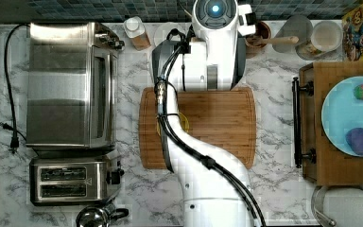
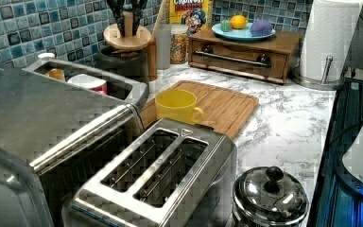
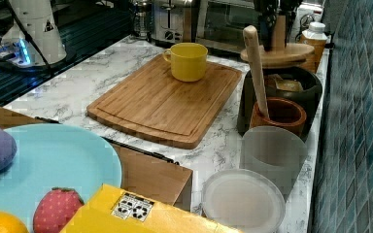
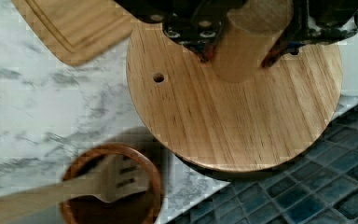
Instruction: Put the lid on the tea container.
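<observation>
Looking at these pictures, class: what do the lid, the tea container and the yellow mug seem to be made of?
The lid looks like pale unvarnished wood: straight grain lines, matte, with a wooden knob held in the gripper. The tea container appears to be dark matte plastic or ceramic; the look leaves it open. The yellow mug seems to be smooth plastic or glazed ceramic, evenly coloured with a soft sheen.

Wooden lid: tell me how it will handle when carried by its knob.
The lid is probably stiff; its solid wood grain suggests no flex. Held by the gripper on its round knob, it could swivel or tilt if bumped. The wide flat disc should rest steadily, but might roll on edge.
</observation>
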Controlling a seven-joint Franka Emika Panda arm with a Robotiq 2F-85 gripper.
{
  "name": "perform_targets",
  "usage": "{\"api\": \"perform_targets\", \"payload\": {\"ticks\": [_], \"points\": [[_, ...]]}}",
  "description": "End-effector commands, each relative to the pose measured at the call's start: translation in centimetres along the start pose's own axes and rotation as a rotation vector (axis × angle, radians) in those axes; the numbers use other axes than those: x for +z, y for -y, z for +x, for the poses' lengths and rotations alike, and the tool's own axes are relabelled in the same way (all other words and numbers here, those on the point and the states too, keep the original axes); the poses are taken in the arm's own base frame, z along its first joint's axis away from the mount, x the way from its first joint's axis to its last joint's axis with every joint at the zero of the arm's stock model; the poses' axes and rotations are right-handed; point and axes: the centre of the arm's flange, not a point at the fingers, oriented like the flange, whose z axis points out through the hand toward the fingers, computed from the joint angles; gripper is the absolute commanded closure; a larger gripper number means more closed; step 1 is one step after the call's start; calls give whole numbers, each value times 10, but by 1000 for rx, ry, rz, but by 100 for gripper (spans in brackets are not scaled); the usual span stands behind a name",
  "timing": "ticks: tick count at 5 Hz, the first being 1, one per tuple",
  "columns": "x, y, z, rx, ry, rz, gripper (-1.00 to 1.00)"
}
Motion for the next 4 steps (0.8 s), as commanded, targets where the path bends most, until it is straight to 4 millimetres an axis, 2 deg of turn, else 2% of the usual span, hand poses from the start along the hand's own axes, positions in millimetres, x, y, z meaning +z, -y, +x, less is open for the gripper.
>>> {"api": "perform_targets", "payload": {"ticks": [1, 2, 3, 4], "points": [[-114, 22, 35, 72, -235, 163, 100], [-109, 26, 40, 78, -202, 112, 100], [-97, 30, 39, 66, -174, 106, -100], [-85, 35, 34, 36, -154, 114, -100]]}}
